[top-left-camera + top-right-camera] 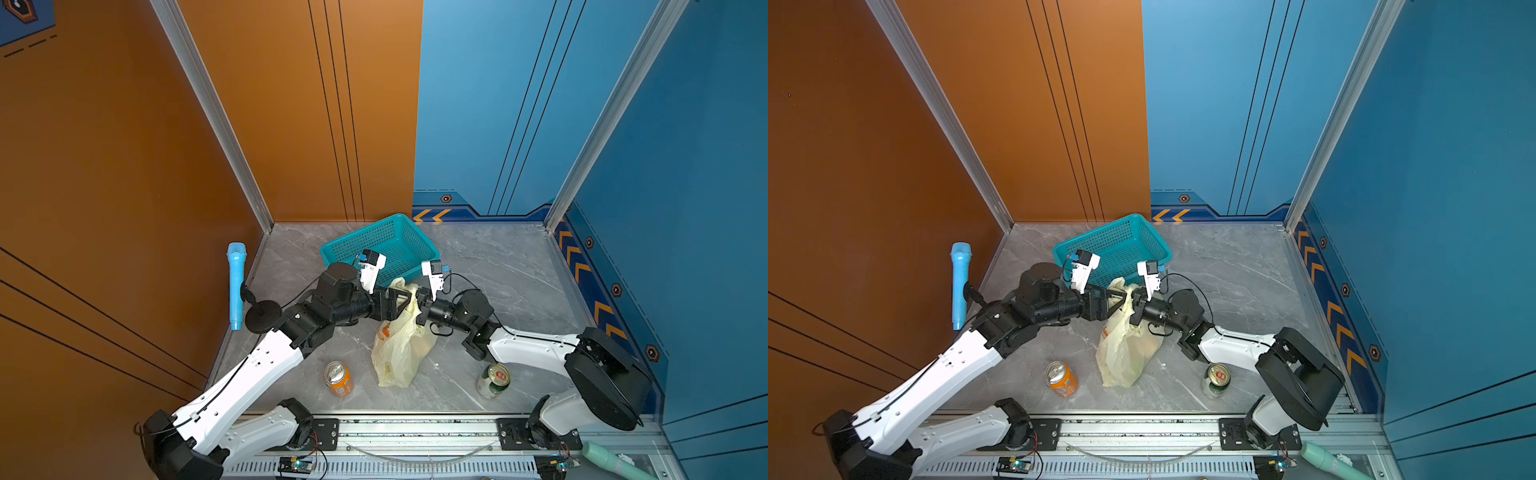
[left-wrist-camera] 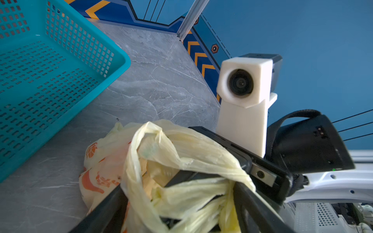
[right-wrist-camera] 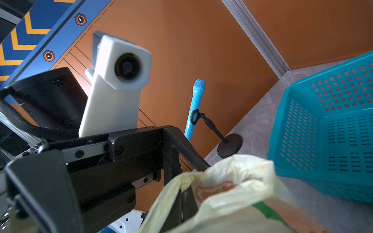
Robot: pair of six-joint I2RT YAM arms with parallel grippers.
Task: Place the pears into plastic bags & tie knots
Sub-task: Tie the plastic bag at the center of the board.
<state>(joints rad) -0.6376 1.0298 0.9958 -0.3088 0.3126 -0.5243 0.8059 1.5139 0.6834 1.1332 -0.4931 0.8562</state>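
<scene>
Meeting over the mouth of the plastic bag, the two pincers face each other tip to tip. The left pincer stands spread, a finger on either side of the bunched handles; the plastic lies slack between them, ungripped. The right pincer is pressed together and seems to pinch a twisted strand of the bag's top. This holds the neck up while the body sags to the table below both pincers.

The pears are not plainly visible. The bag bulges beneath the pincers, and the teal basket just beyond their tips is empty, so they are probably inside. That would make the knot the step in hand: one pincer anchors a handle so the wide one can take the other. The thin film may slip or tear. An orange can and a green can stand well behind the pincers, toward the arms' bases.
</scene>
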